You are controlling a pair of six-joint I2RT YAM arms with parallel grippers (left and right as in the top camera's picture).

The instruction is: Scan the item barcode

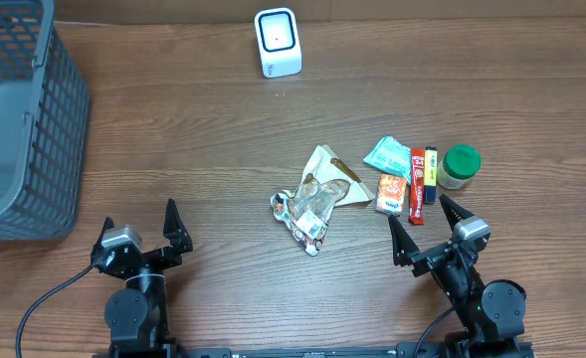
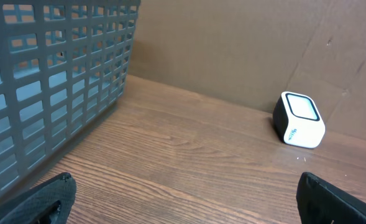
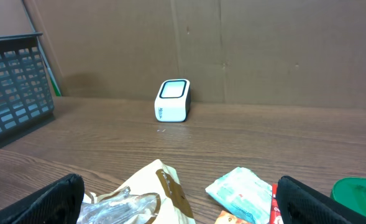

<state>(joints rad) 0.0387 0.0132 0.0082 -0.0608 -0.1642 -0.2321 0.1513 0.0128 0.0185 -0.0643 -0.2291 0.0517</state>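
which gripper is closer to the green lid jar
Right. The right gripper sits just in front of the green-lidded jar, open, while the left gripper is far across the table, by the basket.

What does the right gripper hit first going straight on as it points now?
Depends on its height, which is unclear: from overhead the open right gripper is right at the near end of the red stick pack and orange packet. If it passes over them, the way looks free toward the white scanner.
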